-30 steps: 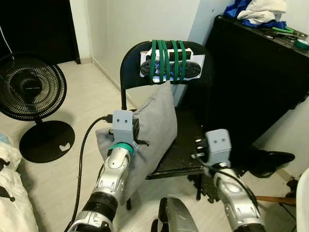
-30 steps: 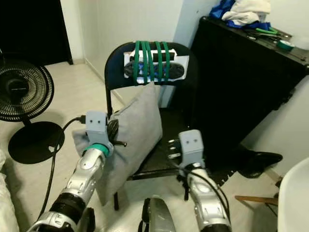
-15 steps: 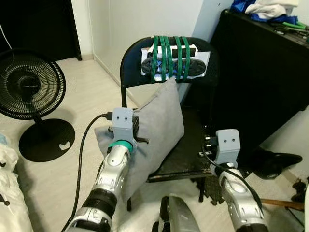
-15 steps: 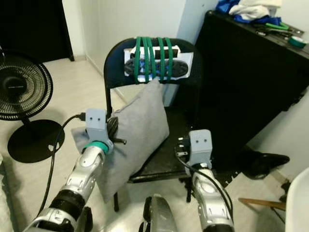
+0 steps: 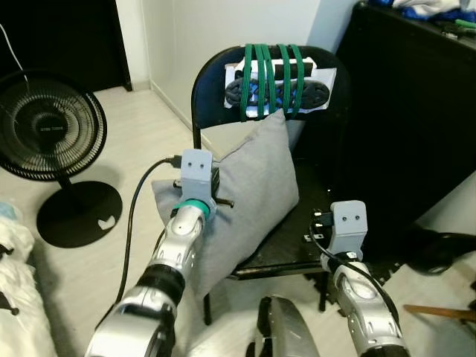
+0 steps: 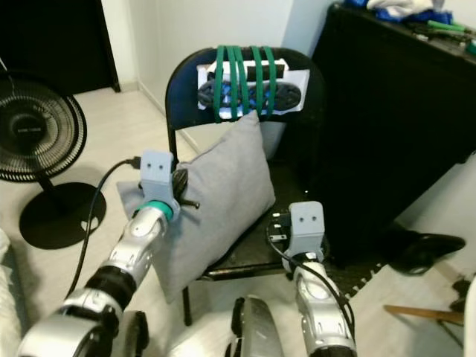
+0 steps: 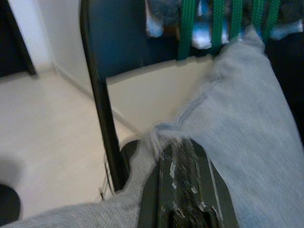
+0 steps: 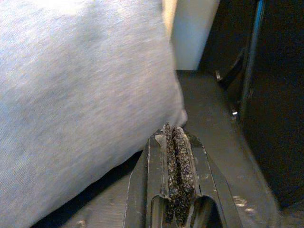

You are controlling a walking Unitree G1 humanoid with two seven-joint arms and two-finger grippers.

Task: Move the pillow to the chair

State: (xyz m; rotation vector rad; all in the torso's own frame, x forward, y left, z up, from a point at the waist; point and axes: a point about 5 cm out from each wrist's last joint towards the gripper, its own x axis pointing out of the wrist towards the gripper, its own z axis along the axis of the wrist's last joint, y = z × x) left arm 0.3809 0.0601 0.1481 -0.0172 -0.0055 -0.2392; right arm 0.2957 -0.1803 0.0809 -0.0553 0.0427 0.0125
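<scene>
Pillow (image 5: 253, 193) leans diagonally, corner toward chair (image 5: 320, 82) backrest, seemingly.

Chair (image 5: 294, 223) seat partly behind pillow (image 5: 245, 201)

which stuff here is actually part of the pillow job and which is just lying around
Part of the job:
grey pillow, leaning on the seat
black chair
left gripper, fingers shut on the pillow's edge
right gripper, shut, over the seat beside the pillow

Just lying about:
floor fan
black cabinet
green cords around the chair back
</scene>
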